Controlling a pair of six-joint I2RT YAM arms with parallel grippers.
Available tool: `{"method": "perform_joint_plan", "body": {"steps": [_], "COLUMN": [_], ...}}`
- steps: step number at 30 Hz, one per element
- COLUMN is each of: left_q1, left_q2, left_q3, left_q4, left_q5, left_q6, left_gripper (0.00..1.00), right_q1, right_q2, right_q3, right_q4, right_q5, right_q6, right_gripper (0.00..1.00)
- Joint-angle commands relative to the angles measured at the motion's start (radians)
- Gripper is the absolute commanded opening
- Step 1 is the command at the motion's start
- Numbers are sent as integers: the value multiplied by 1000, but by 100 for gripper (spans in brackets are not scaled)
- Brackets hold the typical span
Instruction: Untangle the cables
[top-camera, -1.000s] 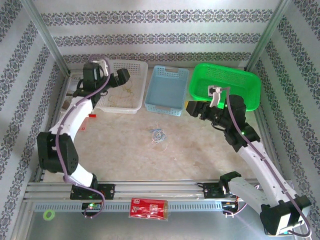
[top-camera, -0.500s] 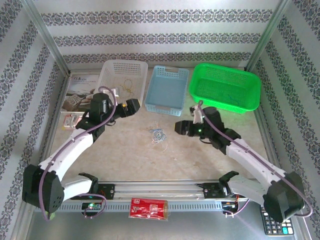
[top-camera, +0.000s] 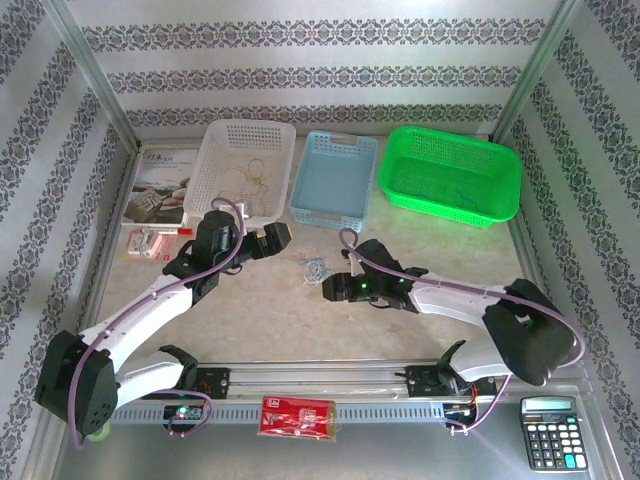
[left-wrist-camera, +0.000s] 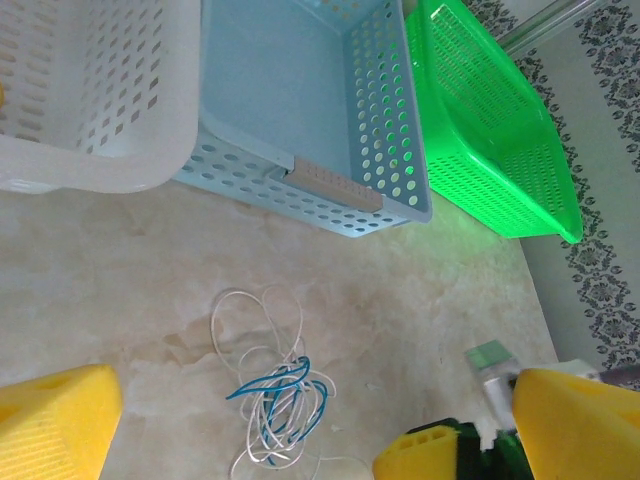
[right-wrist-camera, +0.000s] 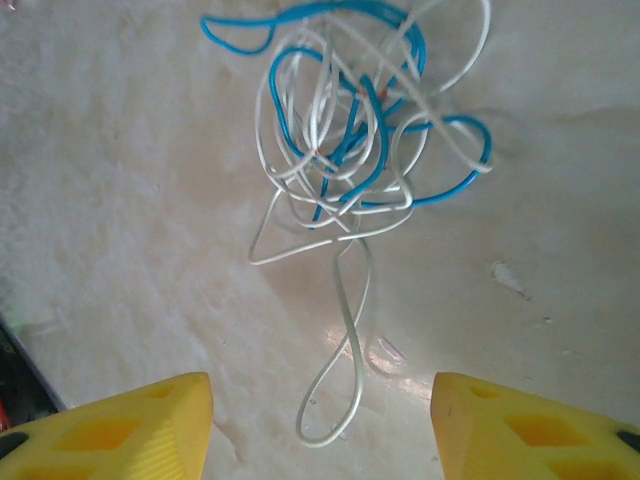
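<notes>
Jaws wide and empty on my left gripper, about half-spread and empty on the right gripper, both near the cables tangled mid-frame, so I reckon it's the approach step and next I need a clean pinch on that white loop.

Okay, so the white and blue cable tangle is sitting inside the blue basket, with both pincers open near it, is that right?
Not quite. The cables lie on the table in front of the blue basket, not inside it, as the top view shows. The left pincer and right pincer are indeed open near the tangle.
</notes>
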Motion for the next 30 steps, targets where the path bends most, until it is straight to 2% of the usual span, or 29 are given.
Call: {"method": "perform_joint_plan", "body": {"steps": [1,4,7,9,17,23,30], "left_q1": [-17,-24,-29,-33,-42,-58,-68], "left_q2": [12,16,14,14,48,74,65], "left_q3": [16,21,21,19,14,17,14], "left_q4": [62,62,62,65,121,181,200], "left_q5": [-15,-14,-16,-13,48,101,115], "left_q6": [-19,-20,-21,-18,-17,-10,-14], "left_gripper": [100,100,100,100,100,100,100], "right_q1": [17,22,22,19,-66,-133,-177], "right_q2": [50,84,75,30,-181,-222,-240], "right_q3": [28,36,49,58,209,298,315], "right_q4": [70,84,68,37,-124,-153,-149], "right_q5": [10,-3,-10,2,-128,-246,-278], "right_q6": [16,15,-3,-19,-85,-86,-74], "right_gripper": [57,46,12,0,0,0,0]}}
